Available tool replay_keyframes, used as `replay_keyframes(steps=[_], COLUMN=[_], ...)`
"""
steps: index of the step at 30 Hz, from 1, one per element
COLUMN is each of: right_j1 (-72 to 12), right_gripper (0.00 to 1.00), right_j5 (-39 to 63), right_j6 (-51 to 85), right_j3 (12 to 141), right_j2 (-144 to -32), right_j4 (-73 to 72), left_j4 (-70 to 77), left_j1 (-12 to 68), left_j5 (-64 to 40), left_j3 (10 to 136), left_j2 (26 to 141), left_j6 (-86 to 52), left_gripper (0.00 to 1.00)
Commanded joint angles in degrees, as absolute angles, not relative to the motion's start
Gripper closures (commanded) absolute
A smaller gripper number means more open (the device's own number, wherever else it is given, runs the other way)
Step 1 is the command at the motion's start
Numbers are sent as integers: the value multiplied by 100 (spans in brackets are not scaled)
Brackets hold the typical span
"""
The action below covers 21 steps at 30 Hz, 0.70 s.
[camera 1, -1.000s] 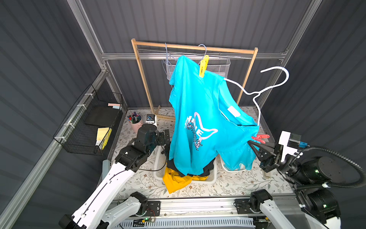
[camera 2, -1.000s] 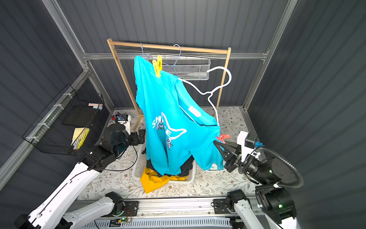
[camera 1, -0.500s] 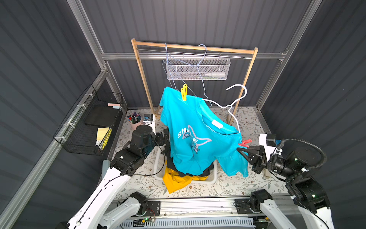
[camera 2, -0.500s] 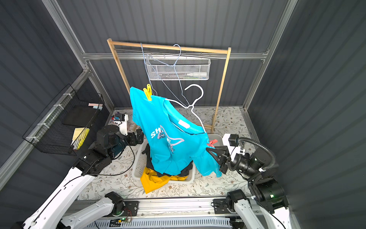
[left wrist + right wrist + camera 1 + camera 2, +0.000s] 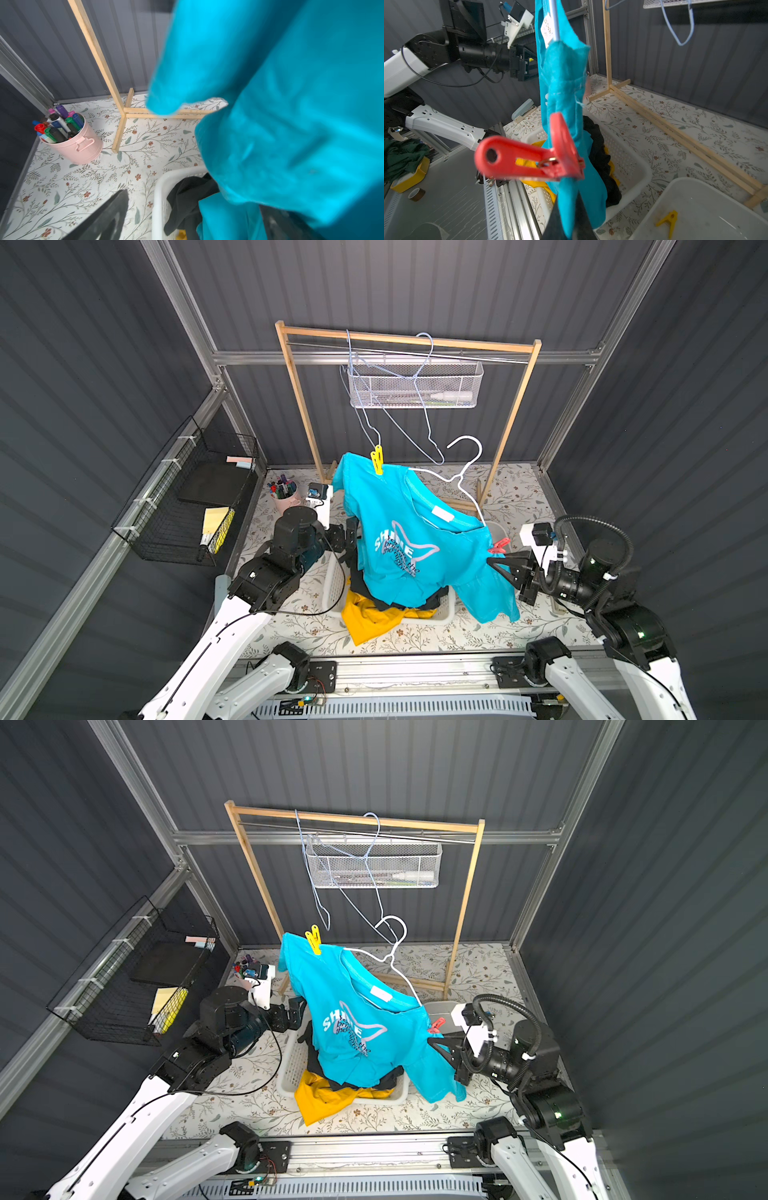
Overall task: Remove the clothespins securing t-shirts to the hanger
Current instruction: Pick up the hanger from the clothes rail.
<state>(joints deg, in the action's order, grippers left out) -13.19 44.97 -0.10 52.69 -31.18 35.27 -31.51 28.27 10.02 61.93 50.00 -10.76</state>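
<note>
A teal t-shirt [image 5: 399,531] [image 5: 340,1002] hangs on a white hanger [image 5: 461,472] [image 5: 395,952] off the rack, tilted low over the white basket [image 5: 332,585]. A yellow clothespin [image 5: 377,459] [image 5: 313,939] pins its far shoulder. A red clothespin [image 5: 498,545] [image 5: 529,160] pins the near shoulder. My right gripper [image 5: 492,562] [image 5: 571,218] is shut on the teal cloth just under the red clothespin. My left gripper [image 5: 351,537] [image 5: 193,216] stands open beside the shirt's other side, holding nothing. A black t-shirt [image 5: 187,199] and a mustard t-shirt [image 5: 365,618] lie in the basket.
The wooden rack [image 5: 407,339] at the back carries light blue wire hangers [image 5: 424,406], and a mesh tray [image 5: 415,385] hangs on the wall rail behind it. A pink cup of markers [image 5: 79,145] stands at the back left. A clear bin [image 5: 695,207] holds a yellow clothespin [image 5: 668,220]. A black wire basket [image 5: 195,506] hangs on the left wall.
My right gripper has brought the hanger and teal shirt down from rack height to just above the basket. The left gripper has stayed about where it was.
</note>
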Motion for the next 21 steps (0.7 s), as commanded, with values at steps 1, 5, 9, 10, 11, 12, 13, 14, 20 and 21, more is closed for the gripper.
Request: replay_keyframes(steps=[1,5,9,10,11,12,13,14,20,21], right_j1=[-1345,-1443,-1701,-1825,-1949,-2130,-2311,-2436,-2794,-2840], right_gripper=[100,100,100,100,100,100,100,100,100,100], right_j5=[4341,4059,3967,3883,3719,3505,3276,3109,3002,2951], right_j6=[-44,-129,-272,-376,-505,-657,-758,-793,-440,-416], right_j3=[5203,5143,5162,5216,5282,5350,5423,5468,5228,5191], right_j2=[-3216,-3360,-3661,-3788,-3879,-4010,-4084,-4110,-4049,-4053], right_j4=[3454,3490,3498,3604,3734,3880,3996,4032,3539,3502], left_j4=[-3876,-4258,-4235,-4200,-4165,-4110,-4047,-3996,-3754,-3647], left_j1=[2795,2795,2795,2795,2794,2795,2799,2798,2801,2796], left_j5=[1086,1080,1110,1059,995,926,833,735,327,160], left_j3=[6011,5671,5529,5566,5612,5681,5743,5805,6341,6420], left_j2=[4832,4431,3906,3828,3791,3778,3801,3844,4673,4835], left_j6=[-822,-981,-1063,-1055,-1055,-1046,-1025,-994,-530,-510], left_gripper=[0,0,0,0,0,0,0,0,0,0])
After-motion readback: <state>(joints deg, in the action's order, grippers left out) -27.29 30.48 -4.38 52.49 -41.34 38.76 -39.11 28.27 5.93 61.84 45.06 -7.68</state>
